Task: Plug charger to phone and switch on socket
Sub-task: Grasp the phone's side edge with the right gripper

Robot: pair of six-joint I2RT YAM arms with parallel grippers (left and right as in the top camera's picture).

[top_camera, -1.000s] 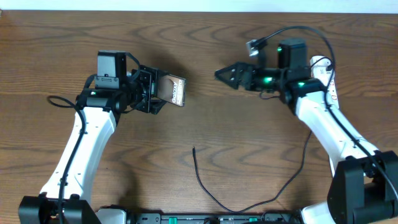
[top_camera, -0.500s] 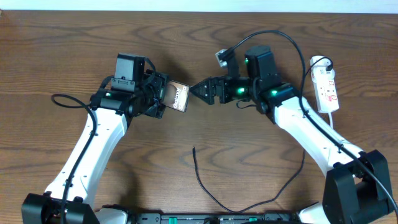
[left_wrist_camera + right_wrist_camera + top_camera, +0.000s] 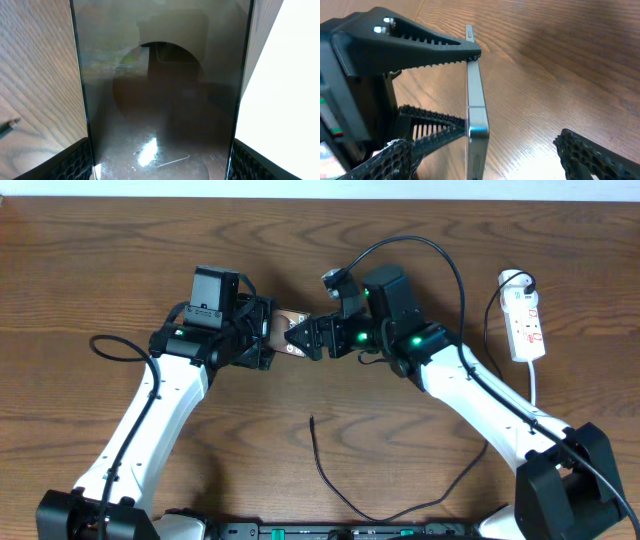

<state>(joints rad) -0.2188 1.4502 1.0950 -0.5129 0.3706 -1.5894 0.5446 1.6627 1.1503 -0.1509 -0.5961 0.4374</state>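
The flat, dark, glossy phone (image 3: 289, 327) is pinched by its long edges between the left gripper's (image 3: 268, 335) fingers, with its free end between the spread fingers of the right gripper (image 3: 299, 338). One second earlier that gripper stood well apart. Shown: one phone, one thin black charger cable (image 3: 330, 485), one white power strip (image 3: 525, 325), two grippers.

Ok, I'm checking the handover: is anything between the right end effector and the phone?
Nothing visible does. The phone, clamped in the left end effector, lies right in the gap of the open right end effector.
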